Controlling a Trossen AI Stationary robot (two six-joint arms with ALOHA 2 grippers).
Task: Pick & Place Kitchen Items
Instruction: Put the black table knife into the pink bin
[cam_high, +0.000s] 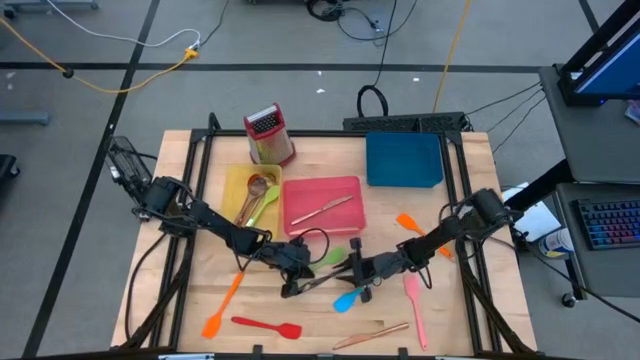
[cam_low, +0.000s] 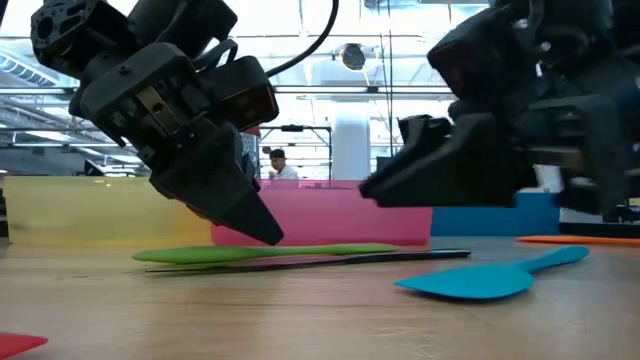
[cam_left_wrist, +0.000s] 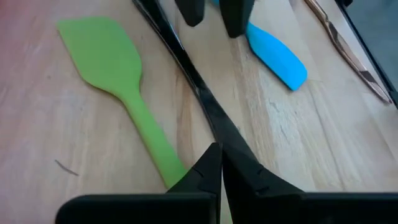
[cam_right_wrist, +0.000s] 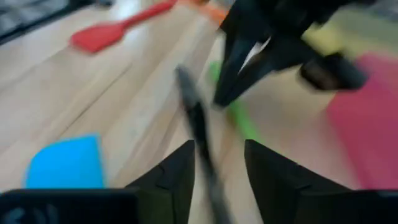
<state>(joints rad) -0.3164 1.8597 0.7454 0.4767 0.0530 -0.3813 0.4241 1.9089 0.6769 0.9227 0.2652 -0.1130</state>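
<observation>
A slim dark metal utensil (cam_high: 322, 282) lies on the wooden table beside a green spatula (cam_high: 335, 257), with a blue spatula (cam_high: 347, 298) just nearer. My left gripper (cam_left_wrist: 219, 155) is shut, its tips down at the table where the green handle (cam_left_wrist: 155, 143) and the dark utensil (cam_left_wrist: 205, 93) run side by side. My right gripper (cam_right_wrist: 219, 158) is open and faces the left one. It hovers a little above the table (cam_low: 375, 188), a finger on either side of the dark utensil (cam_right_wrist: 196, 121), not touching it. My left gripper comes down slanting from the table's left, its shut fingertips (cam_low: 265, 232) at the green spatula's handle (cam_low: 300, 252) and the dark utensil (cam_low: 380, 258). Both lie flat on the table. The fingers hide the spot, so I cannot tell whether they touch either one.
At the back stand a yellow tray (cam_high: 236, 185) with utensils, a pink tray (cam_high: 300, 215) holding one utensil, a blue tray (cam_high: 404, 160) and a red-topped grater (cam_high: 268, 135). Orange (cam_high: 225, 305), red (cam_high: 268, 326) and pink (cam_high: 414, 310) spatulas and a copper-coloured utensil (cam_high: 370, 335) lie near the front edge.
</observation>
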